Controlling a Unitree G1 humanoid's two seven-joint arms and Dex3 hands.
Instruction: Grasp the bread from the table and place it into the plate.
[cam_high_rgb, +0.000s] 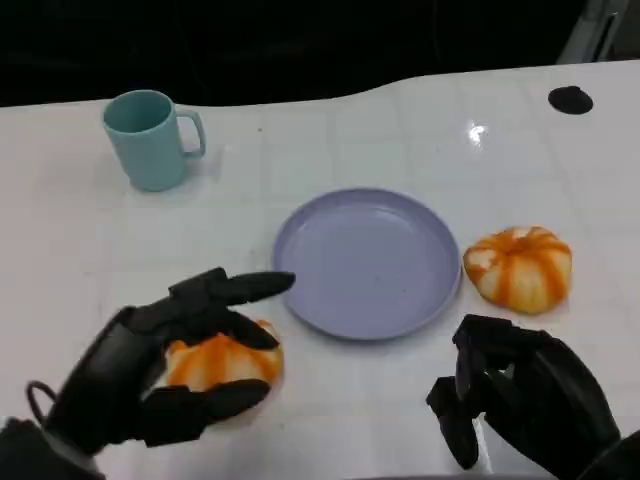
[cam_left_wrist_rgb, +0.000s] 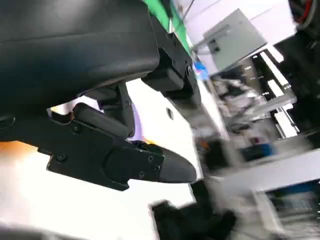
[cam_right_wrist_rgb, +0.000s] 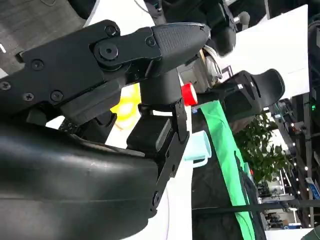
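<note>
An orange-and-white striped bread lies on the white table near its front left, just left of the lilac plate. My left hand is above it, with its fingers opening. In the left wrist view the left hand is close up, with an orange sliver of the bread behind it. A second, similar bread sits right of the plate. My right hand hovers in front of that bread with its fingers curled and nothing in them.
A teal mug stands at the back left, also visible past the right hand as the mug. A black round spot marks the far right of the table. The table's far edge runs along the dark background.
</note>
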